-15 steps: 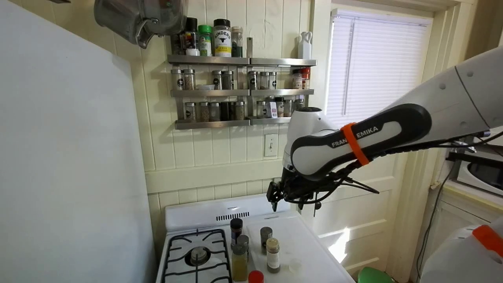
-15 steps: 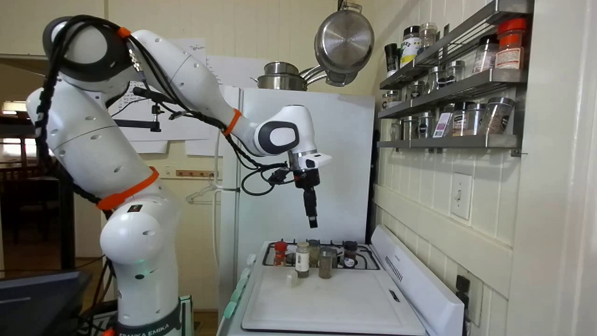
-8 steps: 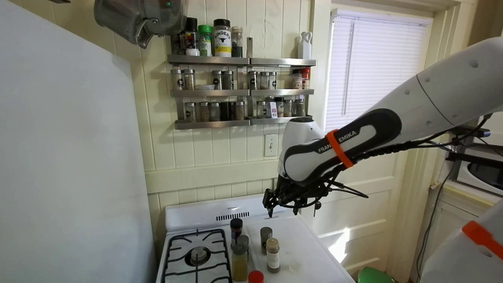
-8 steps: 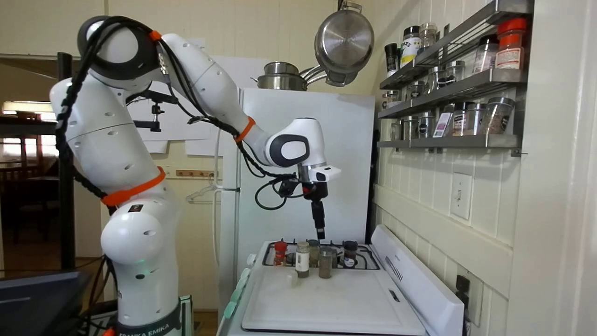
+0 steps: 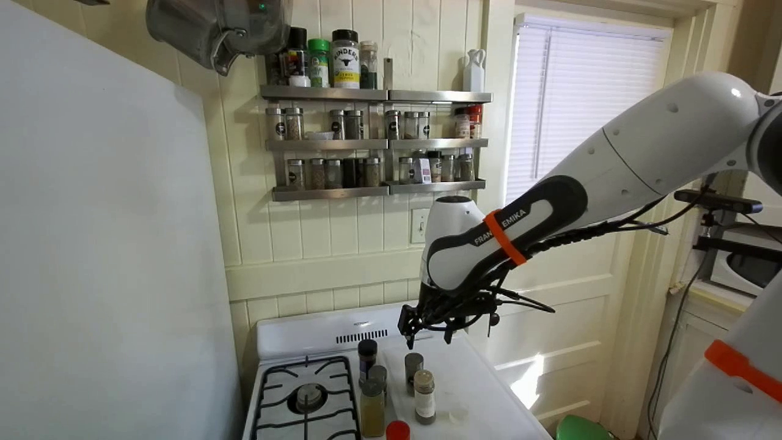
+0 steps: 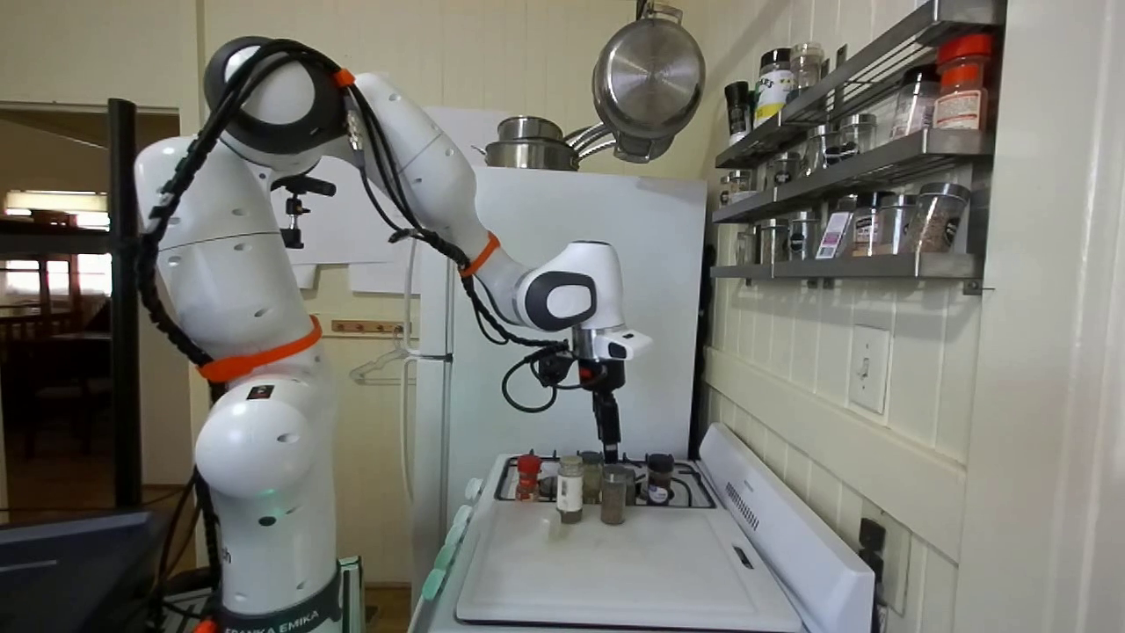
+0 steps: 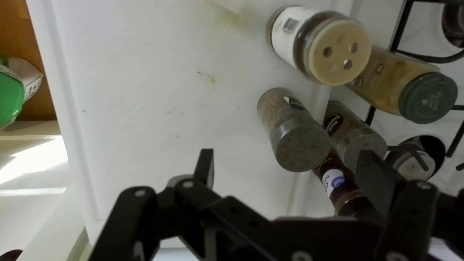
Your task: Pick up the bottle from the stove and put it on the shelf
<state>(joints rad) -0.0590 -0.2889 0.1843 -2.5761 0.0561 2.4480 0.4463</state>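
The empty claw [image 5: 429,340] gapes wide; probably best to centre it over the nearest metal-lidded spice jar [image 7: 293,130] below, then descend straight

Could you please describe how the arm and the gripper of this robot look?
The rounded, glossy white arm has dark joint covers, bright orange straps, bundled black cables and "FRANKA EMIKA" lettering. The angular black mechanical gripper has two blocky black fingers.

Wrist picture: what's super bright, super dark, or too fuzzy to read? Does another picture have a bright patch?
Wrist view: a glaring patch at the left, the gripper nearly black, the dark green lid too blurry to read; in an exterior view: a bright patch on the door.
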